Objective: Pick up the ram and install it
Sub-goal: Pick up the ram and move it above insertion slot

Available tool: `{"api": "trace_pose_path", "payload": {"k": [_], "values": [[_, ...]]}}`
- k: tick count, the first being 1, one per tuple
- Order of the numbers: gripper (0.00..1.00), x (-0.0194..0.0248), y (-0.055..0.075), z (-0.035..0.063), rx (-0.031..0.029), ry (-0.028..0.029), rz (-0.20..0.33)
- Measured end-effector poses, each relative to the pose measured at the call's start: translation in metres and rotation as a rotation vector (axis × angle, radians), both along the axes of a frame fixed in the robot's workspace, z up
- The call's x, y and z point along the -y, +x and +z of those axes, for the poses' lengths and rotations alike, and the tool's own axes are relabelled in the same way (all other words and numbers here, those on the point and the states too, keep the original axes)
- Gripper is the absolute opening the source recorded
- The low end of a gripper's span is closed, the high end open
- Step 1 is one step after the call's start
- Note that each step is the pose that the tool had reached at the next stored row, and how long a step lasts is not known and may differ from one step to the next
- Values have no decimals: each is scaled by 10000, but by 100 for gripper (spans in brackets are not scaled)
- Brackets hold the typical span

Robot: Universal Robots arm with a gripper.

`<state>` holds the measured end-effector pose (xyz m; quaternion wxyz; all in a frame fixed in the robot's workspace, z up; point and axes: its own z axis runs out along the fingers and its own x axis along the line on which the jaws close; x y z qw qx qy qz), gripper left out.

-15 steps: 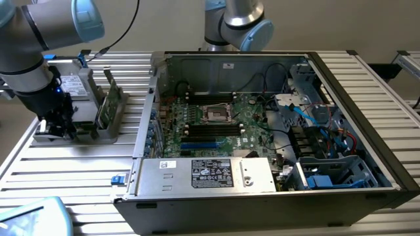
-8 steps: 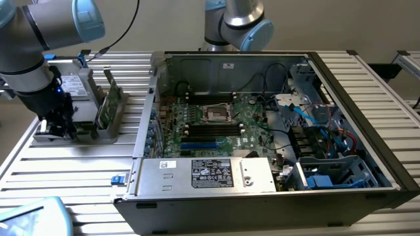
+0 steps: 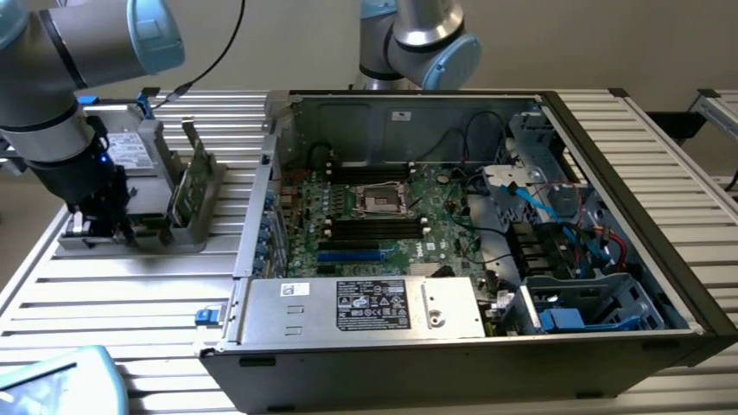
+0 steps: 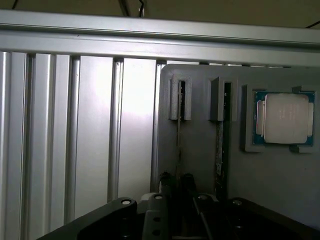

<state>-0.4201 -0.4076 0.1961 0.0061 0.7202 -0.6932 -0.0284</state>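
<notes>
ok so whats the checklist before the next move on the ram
1. Gripper lined up with the ram: ok.
2. Ram standing on edge in its slot of the gray holder: ok.
3. Second stick apart from the target one: ok.
4. Ram actually held: cannot tell.
5. Computer case open, memory slots exposed: ok.
6. A memory slot free to take the ram: ok.
</notes>
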Motion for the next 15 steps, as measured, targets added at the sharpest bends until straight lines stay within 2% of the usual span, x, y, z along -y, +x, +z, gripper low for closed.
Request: {"api": "trace_pose_path", "payload": {"k": [1,2,15], "values": [[16,0,0,0,-1,-2,0],[14,0,0,1,-1,-3,1],[13,1,0,13,-2,-3,1]]}}
